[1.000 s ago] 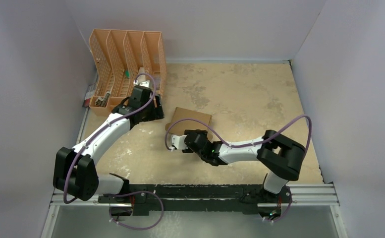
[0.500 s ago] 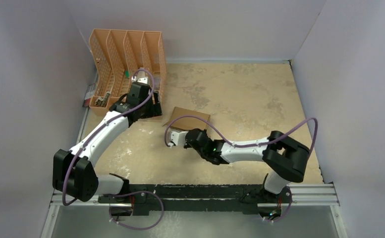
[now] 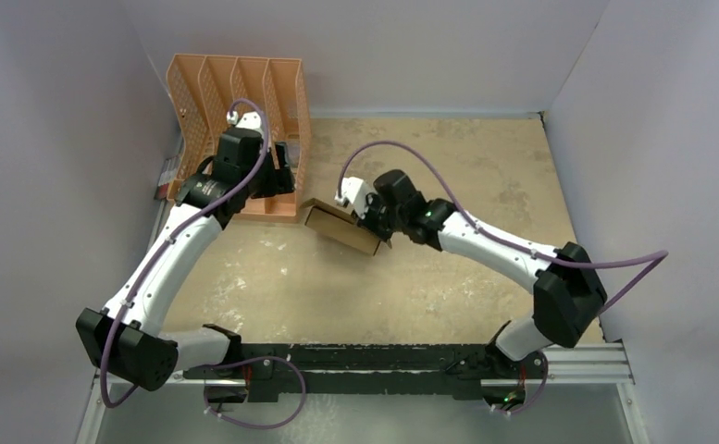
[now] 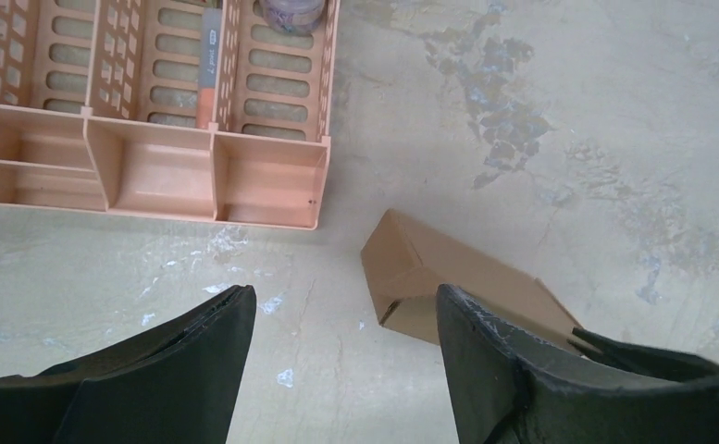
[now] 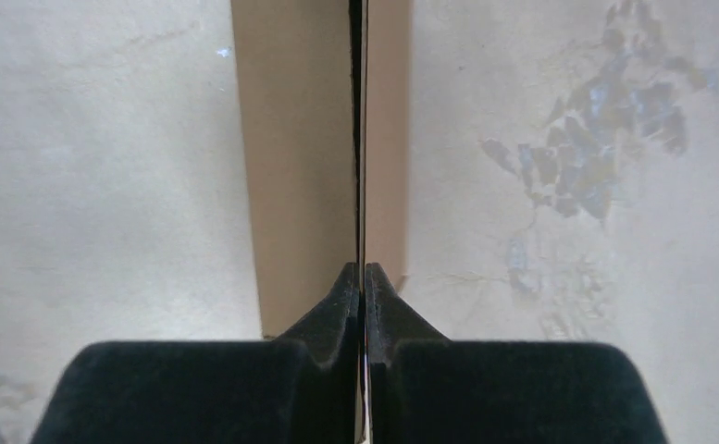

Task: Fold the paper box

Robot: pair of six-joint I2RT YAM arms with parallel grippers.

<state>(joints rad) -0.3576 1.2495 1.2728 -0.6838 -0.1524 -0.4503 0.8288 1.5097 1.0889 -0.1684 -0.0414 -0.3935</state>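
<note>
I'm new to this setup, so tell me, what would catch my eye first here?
The right pincer is shut on a thin edge of the brown paper box near the middle of the table. The left pincer hangs open close to the orange slotted organiser at the far left.

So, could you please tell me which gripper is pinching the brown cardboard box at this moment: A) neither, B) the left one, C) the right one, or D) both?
C: the right gripper is shut on a thin edge of the paper box, while the left gripper stands open.
</note>
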